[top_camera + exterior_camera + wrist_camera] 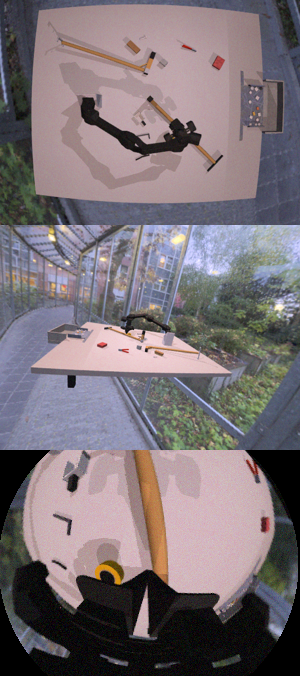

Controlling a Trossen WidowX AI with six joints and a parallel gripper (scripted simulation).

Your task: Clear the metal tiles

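Observation:
The long scraper, with a wooden handle point(162, 109) point(150, 500) and a black T-shaped blade point(218, 159), lies diagonally on the table. My gripper point(126, 332) point(149, 572) is shut with nothing between its fingers. Its tips are just beside the handle in the wrist view; whether they touch it I cannot tell. In the top view the arm hides them. Several small tiles point(250, 102) point(77, 332), white, orange and yellow, lie on the steel plate point(245, 107). The catch box point(274, 80) point(57, 337) adjoins the plate's far end; no tiles show in it.
A yellow-and-black ring point(110, 572) lies close left of the fingers. A hex key point(149, 135) point(69, 525) lies nearby. Another long wooden-handled tool point(99, 53) point(174, 349), a brown block point(133, 47), a grey block point(163, 62), red pliers point(187, 47) and a red block point(219, 62) lie across the table.

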